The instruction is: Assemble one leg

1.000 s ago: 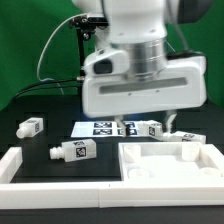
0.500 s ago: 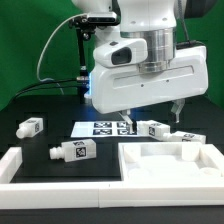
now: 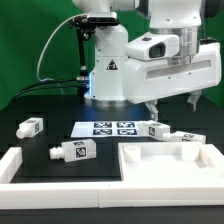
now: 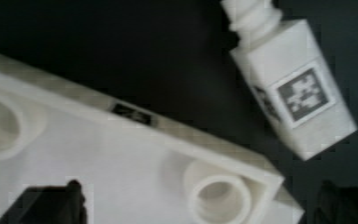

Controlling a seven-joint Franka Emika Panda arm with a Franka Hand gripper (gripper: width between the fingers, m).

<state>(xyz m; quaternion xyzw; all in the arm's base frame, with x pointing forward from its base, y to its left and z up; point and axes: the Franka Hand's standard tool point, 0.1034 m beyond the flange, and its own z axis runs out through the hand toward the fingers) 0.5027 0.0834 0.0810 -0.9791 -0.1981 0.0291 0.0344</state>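
Around the marker board [image 3: 112, 128] on the bench [image 3: 60, 110]: one leg [image 3: 33, 126] at nine o'clock, another leg [image 3: 72, 151] at seven, third leg [image 3: 155, 129] and fourth leg [image 3: 185, 137] at three, tabletop [image 3: 170, 185] at five.

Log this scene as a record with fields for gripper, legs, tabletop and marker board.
arm: gripper raised, jaws apart, empty
legs: four, all lying loose
exterior view's left: far-left leg, front-left leg
exterior view's right: middle leg, far-right leg
board: marker board flat, beside the middle leg
tabletop: tabletop at front right, recesses facing up, no leg fitted
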